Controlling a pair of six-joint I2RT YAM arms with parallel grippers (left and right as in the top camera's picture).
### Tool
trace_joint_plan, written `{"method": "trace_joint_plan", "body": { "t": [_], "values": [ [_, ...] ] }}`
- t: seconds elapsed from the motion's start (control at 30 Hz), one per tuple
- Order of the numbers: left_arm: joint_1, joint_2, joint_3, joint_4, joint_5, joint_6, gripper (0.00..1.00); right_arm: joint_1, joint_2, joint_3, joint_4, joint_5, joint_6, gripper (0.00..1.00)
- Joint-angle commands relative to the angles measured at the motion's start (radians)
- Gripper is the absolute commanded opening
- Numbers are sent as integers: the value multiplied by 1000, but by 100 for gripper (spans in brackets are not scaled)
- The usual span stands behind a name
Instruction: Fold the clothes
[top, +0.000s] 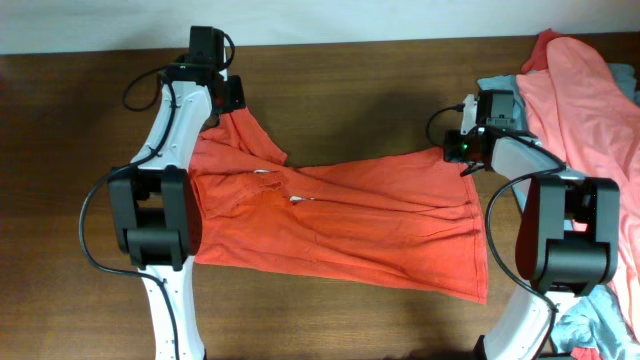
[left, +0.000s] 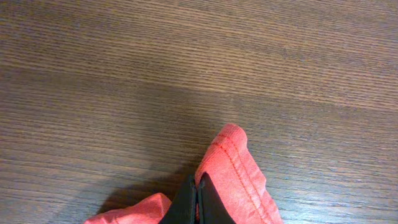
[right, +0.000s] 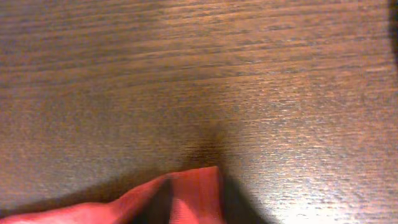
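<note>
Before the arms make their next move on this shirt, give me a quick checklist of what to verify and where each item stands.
1. Left claw shut on the shirt: ok, a stitched hem is pinched between its fingers.
2. Right claw gripping its corner: cannot tell. Cloth sits between the fingers, but the view is blurred.
3. Shirt lying flat: not ok, it is wrinkled and bunched near the left claw.
4. Shirt apart from the pink garment: ok, as far as the overhead view shows.
5. Bare table beyond the shirt's far edge: ok.
</note>
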Motion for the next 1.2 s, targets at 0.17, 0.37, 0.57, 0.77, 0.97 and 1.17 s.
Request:
{"method": "trace_joint_plan", "body": {
  "t": [0.17,0.37,0.57,0.77,0.97,1.17],
  "values": [
    [50,6,100,-57,42,66,0,-57,28,114,-175,8,31,4],
    [74,-47,166,-82,182,76,0,-62,25,337,-479,-6,-7,4],
    [74,-94,166,-234,182,127,0,-70,25,486,-724,2,-7,4],
    [101,-134,166,-457,174,129,0,-70,25,500,-941,15,-40,4],
    [143,-137,166,-608,166,129,0,-72,25,500,-1075,109,-40,4],
    [170,-137,166,-726,145,129,0,-115,25,500,-1136,108,-38,4]
  ]
}}
